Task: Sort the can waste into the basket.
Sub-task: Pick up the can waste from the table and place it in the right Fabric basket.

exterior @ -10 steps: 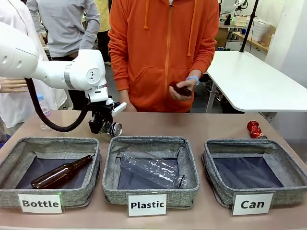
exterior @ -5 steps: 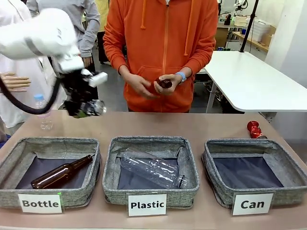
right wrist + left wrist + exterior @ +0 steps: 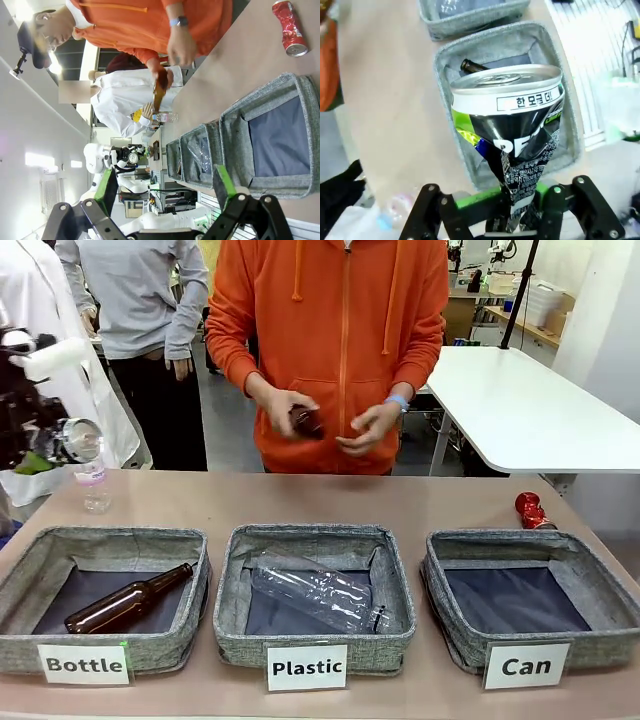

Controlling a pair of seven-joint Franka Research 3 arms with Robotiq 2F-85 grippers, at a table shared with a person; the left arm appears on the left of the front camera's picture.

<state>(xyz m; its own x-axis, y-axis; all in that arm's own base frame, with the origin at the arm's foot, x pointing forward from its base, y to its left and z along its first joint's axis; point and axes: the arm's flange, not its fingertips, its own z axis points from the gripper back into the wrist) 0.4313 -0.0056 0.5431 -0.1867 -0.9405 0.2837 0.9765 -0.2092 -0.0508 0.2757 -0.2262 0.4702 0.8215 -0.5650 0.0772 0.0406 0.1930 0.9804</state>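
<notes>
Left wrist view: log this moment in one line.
left gripper: shut on dark crushed can | right gripper: open | red can: on table behind Can basket | Can basket: no can inside

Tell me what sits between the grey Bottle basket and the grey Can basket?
The grey woven basket labelled Plastic, with a clear plastic bottle lying inside, seen in the front view.

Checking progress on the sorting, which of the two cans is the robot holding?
The dark printed can, pinched by its crushed end in the left gripper. The red can lies on the table behind the Can basket.
</notes>
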